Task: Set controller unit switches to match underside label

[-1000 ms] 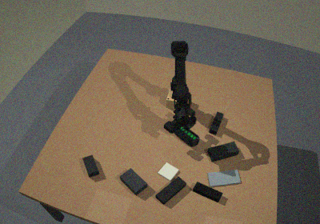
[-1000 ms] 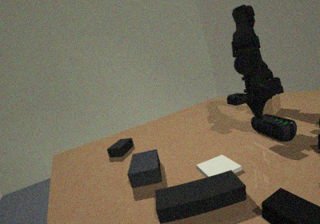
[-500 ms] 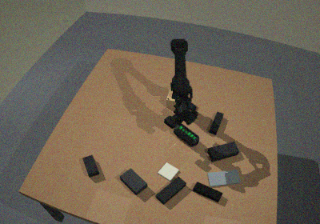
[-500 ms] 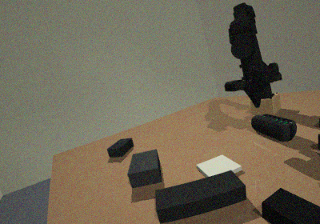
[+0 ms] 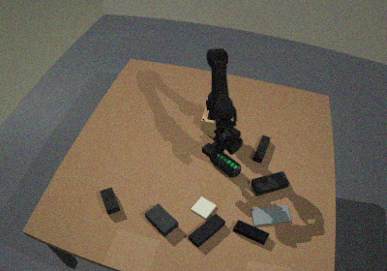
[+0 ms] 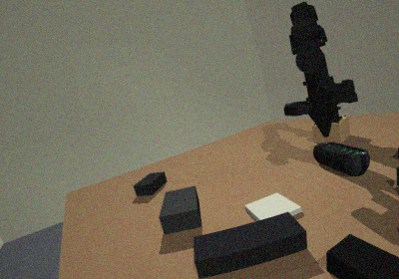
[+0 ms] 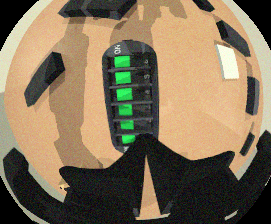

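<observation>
The dark grey controller unit [image 5: 224,162] [image 6: 343,157] [image 7: 131,90] sits on its base on the brown bench, switches facing up. In the wrist view a row of bright green switch ends runs down its left side; I cannot tell which ends are pressed down. My gripper [image 5: 223,147] [image 6: 326,131] [image 7: 144,137] is shut and empty. It points down and hovers just above the near end of the unit, at the last switch in the row. I cannot tell whether the tip touches the switch.
Loose modules lie around: black blocks [image 5: 109,199] [image 5: 206,229] [image 5: 251,231] [image 5: 269,183] [image 5: 261,148], a grey block [image 5: 161,219] [image 6: 181,209], a white tile [image 5: 203,206] [image 6: 272,205], a blue-grey plate [image 5: 271,215]. A small tan piece [image 5: 208,118] lies behind the arm. The bench edges drop to a blue-grey floor.
</observation>
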Robot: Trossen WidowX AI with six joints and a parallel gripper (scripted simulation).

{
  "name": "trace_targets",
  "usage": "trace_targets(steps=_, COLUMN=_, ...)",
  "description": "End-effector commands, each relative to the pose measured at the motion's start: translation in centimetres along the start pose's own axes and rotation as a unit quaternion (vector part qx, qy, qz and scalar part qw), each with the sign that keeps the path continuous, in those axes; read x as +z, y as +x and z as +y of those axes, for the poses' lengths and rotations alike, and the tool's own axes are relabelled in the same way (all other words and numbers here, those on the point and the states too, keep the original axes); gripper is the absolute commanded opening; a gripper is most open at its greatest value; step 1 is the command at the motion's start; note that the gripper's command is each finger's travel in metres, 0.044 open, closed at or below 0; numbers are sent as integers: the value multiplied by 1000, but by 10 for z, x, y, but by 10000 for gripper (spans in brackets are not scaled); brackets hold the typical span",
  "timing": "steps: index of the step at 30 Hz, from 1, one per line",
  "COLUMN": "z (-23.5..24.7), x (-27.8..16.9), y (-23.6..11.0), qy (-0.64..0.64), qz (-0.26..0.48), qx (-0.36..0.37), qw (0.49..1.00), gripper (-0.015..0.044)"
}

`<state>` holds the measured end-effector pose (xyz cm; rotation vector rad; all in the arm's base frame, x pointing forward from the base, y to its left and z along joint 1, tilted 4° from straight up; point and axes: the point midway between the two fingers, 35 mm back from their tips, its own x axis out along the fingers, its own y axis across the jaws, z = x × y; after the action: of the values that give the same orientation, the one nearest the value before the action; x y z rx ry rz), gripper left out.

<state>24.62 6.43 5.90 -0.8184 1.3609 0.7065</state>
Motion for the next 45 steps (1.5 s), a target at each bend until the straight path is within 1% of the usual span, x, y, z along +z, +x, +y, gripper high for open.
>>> trace_targets(steps=1, z=1, x=-1, y=9, qy=2, qz=5, qx=3, qw=1000, gripper=0)
trace_targets(steps=21, z=1, x=-2, y=37, qy=2, qz=5, qx=3, qw=1000, gripper=0)
trace_targets(steps=41, z=1, x=-2, y=38, qy=2, qz=5, qx=3, qw=1000, gripper=0)
trace_targets(steps=43, z=0, x=-1, y=28, qy=4, qz=4, qx=3, qw=1000, gripper=0)
trace_targets(steps=45, z=0, x=-1, y=3, qy=3, qz=5, qx=3, qw=1000, gripper=0)
